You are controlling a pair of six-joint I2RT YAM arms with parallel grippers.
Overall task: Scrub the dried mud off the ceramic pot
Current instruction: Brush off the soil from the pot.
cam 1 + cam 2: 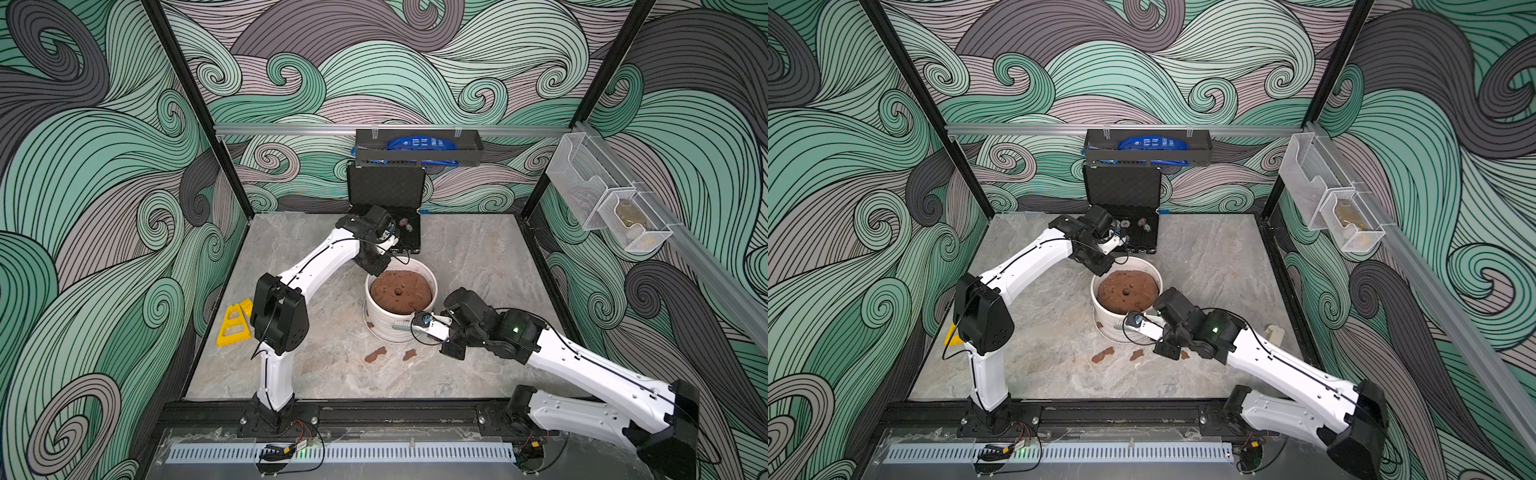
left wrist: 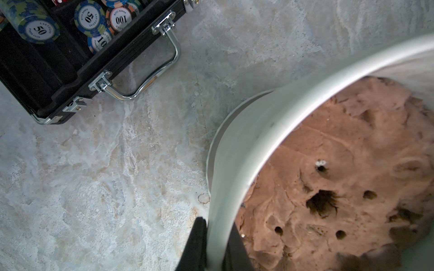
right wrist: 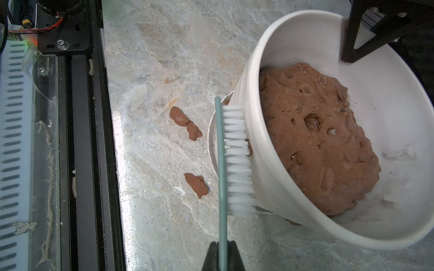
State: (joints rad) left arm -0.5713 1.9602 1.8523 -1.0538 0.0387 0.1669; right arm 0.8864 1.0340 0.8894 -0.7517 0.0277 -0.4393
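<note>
The white ribbed ceramic pot stands mid-table on a saucer, holding a brown soil mound. My left gripper is shut on the pot's far rim, one finger inside and one outside. My right gripper is shut on a teal brush, whose white bristles press against the pot's near outer wall. A spot of dried mud peeks from behind the bristles, and another clings to the wall. Loose mud lumps lie on the floor.
An open black case with poker chips stands just behind the pot. Yellow triangular pieces lie at the left. A black tray hangs on the back rail and clear bins on the right wall.
</note>
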